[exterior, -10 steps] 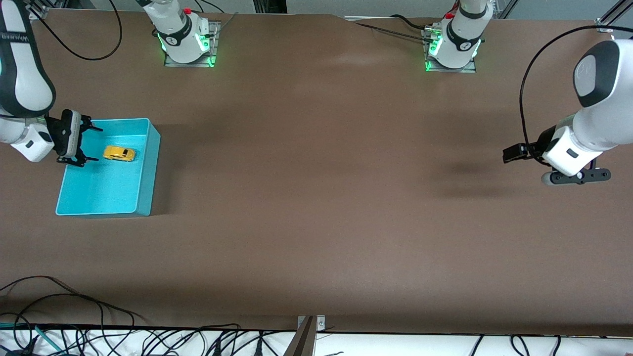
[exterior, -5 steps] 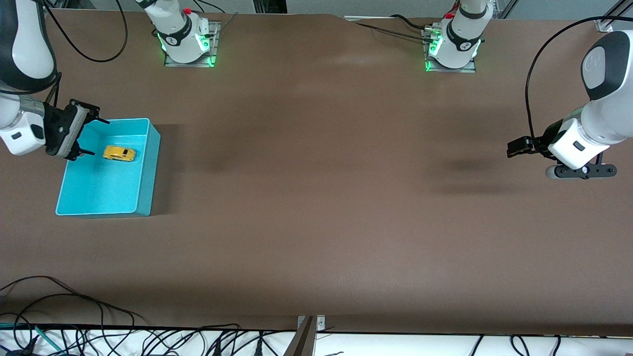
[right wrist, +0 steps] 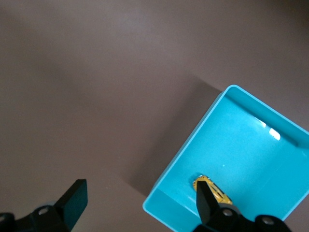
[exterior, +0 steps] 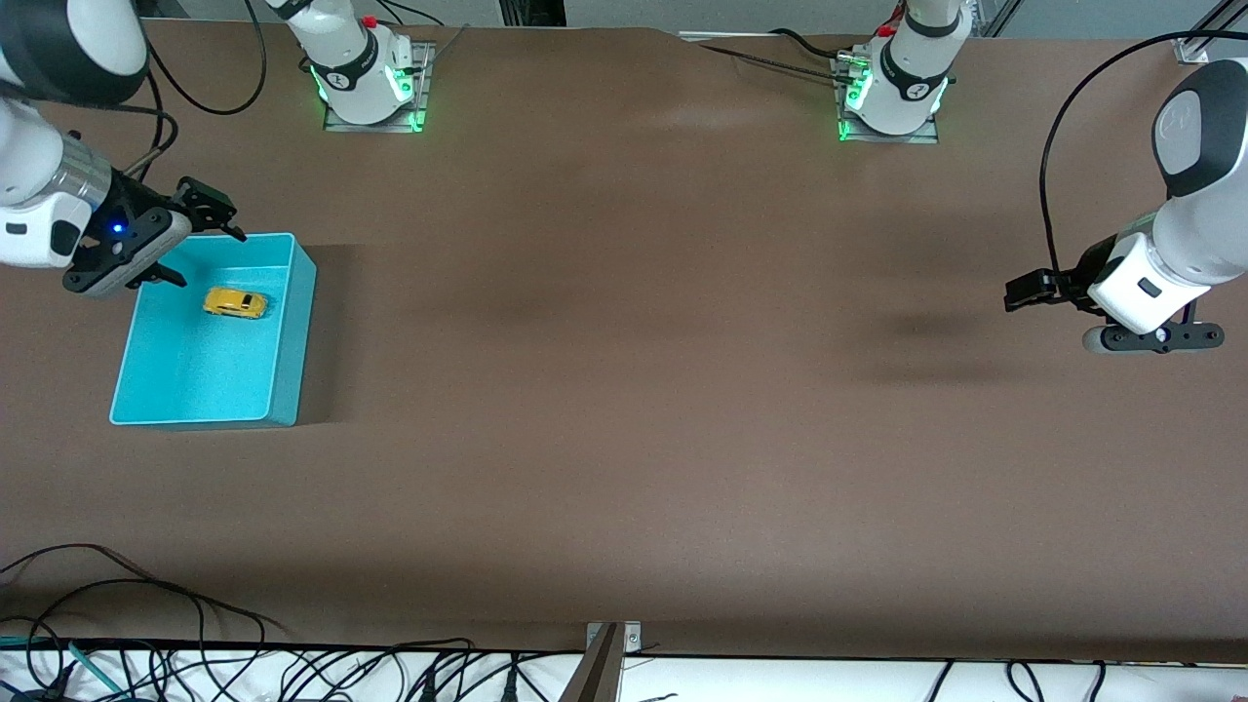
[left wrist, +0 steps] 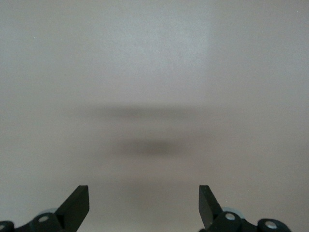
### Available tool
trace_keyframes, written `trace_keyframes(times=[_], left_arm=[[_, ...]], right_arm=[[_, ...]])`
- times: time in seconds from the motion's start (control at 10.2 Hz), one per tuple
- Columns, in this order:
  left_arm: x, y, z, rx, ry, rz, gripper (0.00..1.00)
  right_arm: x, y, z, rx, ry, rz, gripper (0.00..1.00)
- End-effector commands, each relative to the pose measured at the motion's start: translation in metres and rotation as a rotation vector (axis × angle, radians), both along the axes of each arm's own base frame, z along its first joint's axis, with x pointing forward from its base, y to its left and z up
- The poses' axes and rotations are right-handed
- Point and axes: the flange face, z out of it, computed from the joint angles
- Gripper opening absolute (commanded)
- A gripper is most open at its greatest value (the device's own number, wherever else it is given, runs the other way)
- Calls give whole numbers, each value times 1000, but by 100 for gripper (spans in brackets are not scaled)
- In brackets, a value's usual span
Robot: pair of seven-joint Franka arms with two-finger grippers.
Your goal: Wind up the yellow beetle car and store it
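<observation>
The yellow beetle car (exterior: 235, 303) rests on its wheels inside the turquoise bin (exterior: 195, 370), in the half farther from the front camera. My right gripper (exterior: 213, 260) hangs open and empty over the bin's corner at the right arm's end of the table. In the right wrist view the car (right wrist: 221, 195) peeks out from under one fingertip of the right gripper (right wrist: 140, 200), on the bin's floor (right wrist: 241, 145). My left gripper (exterior: 1150, 337) waits open over bare table at the left arm's end. The left wrist view shows the left gripper (left wrist: 142, 208) with nothing between its fingers.
The brown table (exterior: 624, 390) spreads wide between the two arms. Both arm bases (exterior: 369, 78) stand along its edge farthest from the front camera. Loose cables (exterior: 146, 604) lie along the nearest edge.
The right gripper has drawn back from above the car toward the bin's corner and turned, still open. The left arm drifted slightly toward its end of the table. The car stayed put.
</observation>
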Motion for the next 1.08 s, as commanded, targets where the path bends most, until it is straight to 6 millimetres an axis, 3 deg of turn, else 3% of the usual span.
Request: trace_keyframes(times=[0.0,0.29,0.59,0.78,0.98], left_arm=[[-3,2,9,-33,1,-13,100],[-3,0,8,-33,4,-14,100],[-3,0,8,-33,4,-14,100],[-3,1,8,-35,4,-12,100],[-3,0,8,-34,7,-14,100]], right_arm=[[-5,20,41,-9,14,-183,100],[-6,46,103,-41,-5,-369,100],[-10,43,149,-46,-19,-463,100],[-7,46,160,-99,-19,-450,100],[-2,40,153,-106,0,-458,100]])
